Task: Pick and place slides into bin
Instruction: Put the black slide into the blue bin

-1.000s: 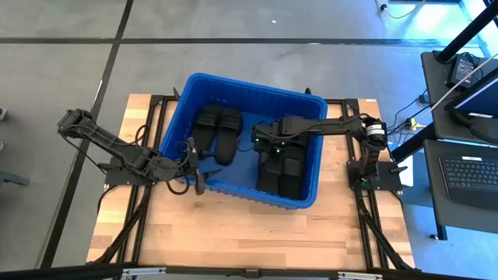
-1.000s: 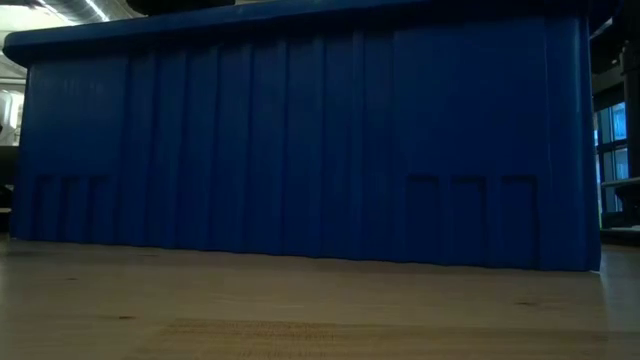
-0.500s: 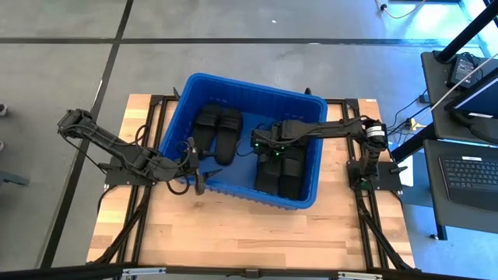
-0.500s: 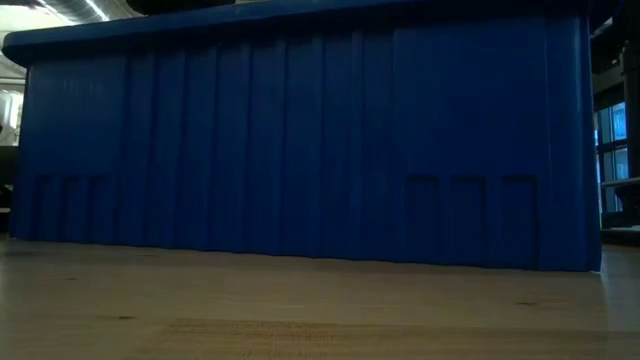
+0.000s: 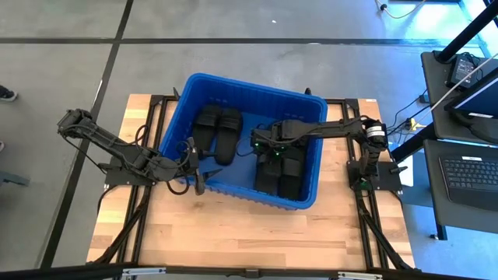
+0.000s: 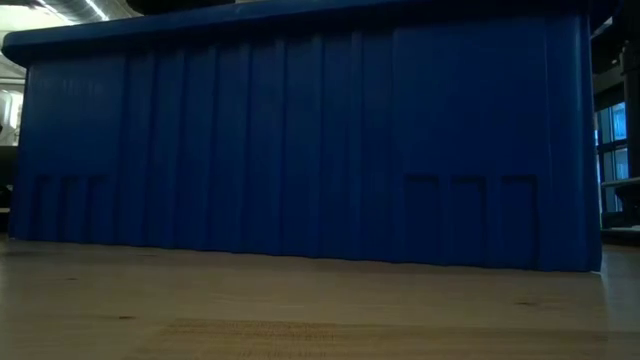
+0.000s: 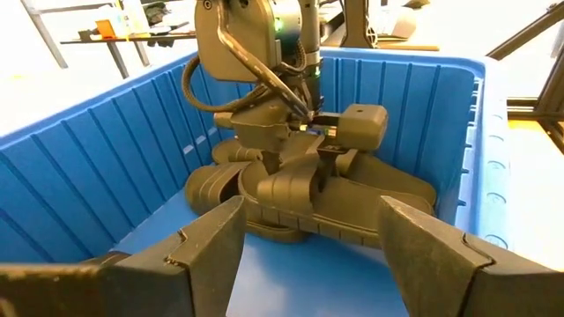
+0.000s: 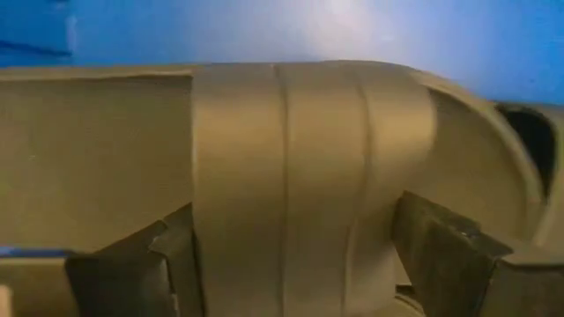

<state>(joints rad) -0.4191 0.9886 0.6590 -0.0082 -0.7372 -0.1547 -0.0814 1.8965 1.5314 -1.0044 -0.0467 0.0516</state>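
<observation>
The blue bin [image 5: 249, 79] stands on the wooden table; the low view shows only its near wall [image 6: 300, 140]. Inside it, a pair of black slides [image 5: 218, 132] lies flat at the far left. Several more slides [image 5: 282, 173] are piled on the right, resting on one another [image 7: 308, 189]. My right gripper [image 5: 267, 149] points down over that pile, open, its fingers on either side of the top slide's ribbed strap [image 8: 282, 158]. My left gripper [image 7: 308, 251] waits open at the bin's near-left rim [image 5: 196, 173], looking into the bin. My right gripper comes from above with its fingers [image 8: 141, 264] on either side of the top slide's strap [image 8: 220, 220], lying across it. I cannot tell whether the fingers touch the strap. The slide rests on the pile.
Bare wooden table top [image 5: 233, 233] lies in front of the bin. Black frame rails [image 5: 373, 225] run along the table's sides. A desk with a laptop [image 5: 471, 173] stands to the right, off the table. A person's shoe [image 5: 6, 93] shows on the floor at far left.
My right gripper has swung slightly toward the table's near edge over the pile of slides in the bin.
</observation>
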